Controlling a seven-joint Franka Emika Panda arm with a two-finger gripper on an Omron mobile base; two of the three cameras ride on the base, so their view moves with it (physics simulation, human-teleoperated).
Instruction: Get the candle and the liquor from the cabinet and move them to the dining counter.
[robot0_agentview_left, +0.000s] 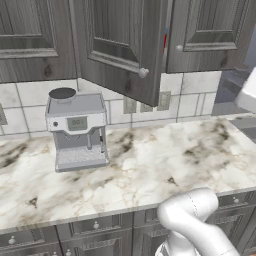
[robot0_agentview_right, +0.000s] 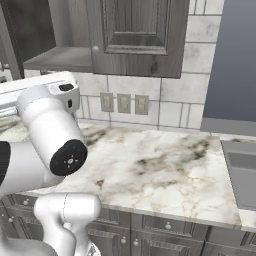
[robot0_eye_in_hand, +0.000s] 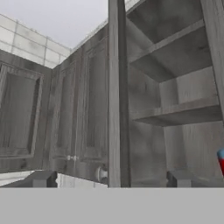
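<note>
The dark grey wood-grain cabinet (robot0_eye_in_hand: 175, 65) stands with one door (robot0_eye_in_hand: 116, 87) swung out, seen edge-on in the hand view, and bare shelves behind it. The liquor (robot0_eye_in_hand: 222, 162) peeks in at the right edge of that view as a blue-over-red sliver on the lowest shelf. In the left base view the liquor (robot0_agentview_left: 165, 42) shows as a thin red and blue strip behind the open door (robot0_agentview_left: 122, 50). My gripper (robot0_eye_in_hand: 111, 179) is open and empty, in front of and below the cabinet opening, its fingertips (robot0_eye_in_hand: 43, 178) apart. The candle and the dining counter are out of view.
A grey coffee machine (robot0_agentview_left: 77, 130) stands on the marble worktop (robot0_agentview_left: 165, 165) below the cabinet. Wall outlets (robot0_agentview_right: 124, 103) sit on the tiled backsplash. A dark panel (robot0_agentview_right: 232, 65) and a grey appliance top (robot0_agentview_right: 242, 170) lie to the right. Drawer fronts (robot0_agentview_left: 95, 230) run beneath the worktop.
</note>
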